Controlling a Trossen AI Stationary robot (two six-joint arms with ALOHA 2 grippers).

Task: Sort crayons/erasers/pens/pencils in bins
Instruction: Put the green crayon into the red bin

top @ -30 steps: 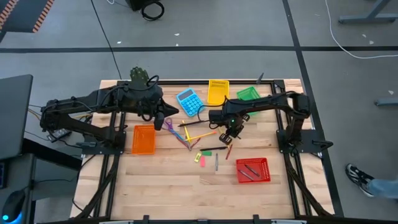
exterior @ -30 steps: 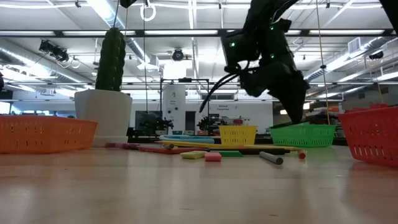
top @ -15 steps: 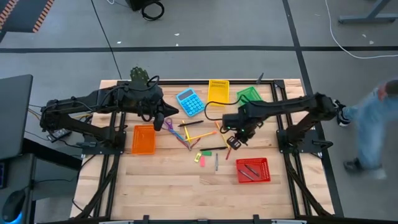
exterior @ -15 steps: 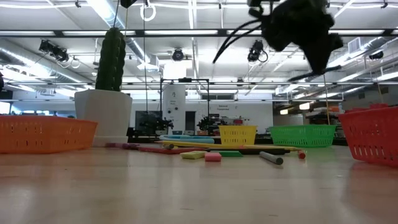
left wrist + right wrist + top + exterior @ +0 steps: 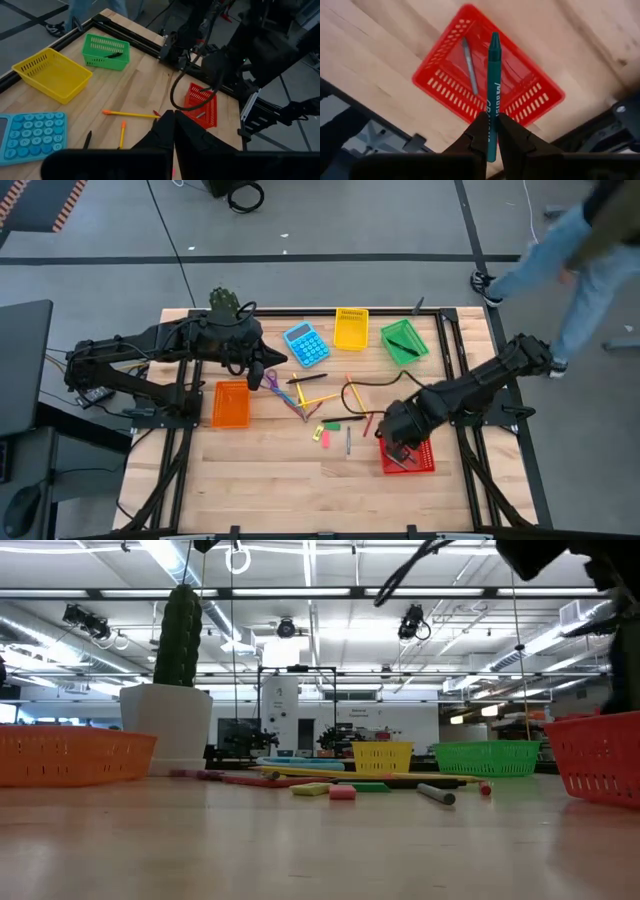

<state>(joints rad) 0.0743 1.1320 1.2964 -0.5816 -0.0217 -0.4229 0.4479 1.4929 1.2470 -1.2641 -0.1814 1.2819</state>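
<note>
My right gripper [image 5: 492, 134] hangs over the red bin [image 5: 445, 76] near the table's right front, shut on a teal crayon [image 5: 493, 75]. In the high view it stands over the bin's middle. A grey pen [image 5: 469, 66] lies in the red bin. Loose pencils [image 5: 322, 394], pens [image 5: 348, 442] and small pink and green erasers [image 5: 325, 437] lie on the table's middle. The orange bin [image 5: 231, 404], yellow bin [image 5: 350, 328] and green bin [image 5: 404, 340] stand around them. My left gripper [image 5: 173, 131] is shut and empty, held above the table's far left. My right gripper pinches the crayon's wrapped shaft [image 5: 491, 125] between its two fingers, toward the blunt end. The fingers come from above, pointing down, and lie along the crayon. The pointed tip [image 5: 494, 36] sticks out past the fingertips over the red bin, lifted clear.
A blue calculator [image 5: 304, 344] lies at the far middle and a potted cactus [image 5: 222, 302] at the far left. Purple-handled scissors [image 5: 272, 379] lie by the pile. A black pen lies in the green bin. A person [image 5: 580, 250] walks beyond the table's far right corner.
My right gripper has risen and gone from beside the pile in the table's middle toward the near right, ending over the red bin; its wrist has turned only slightly on the way. A person has walked past the table's right side.
</note>
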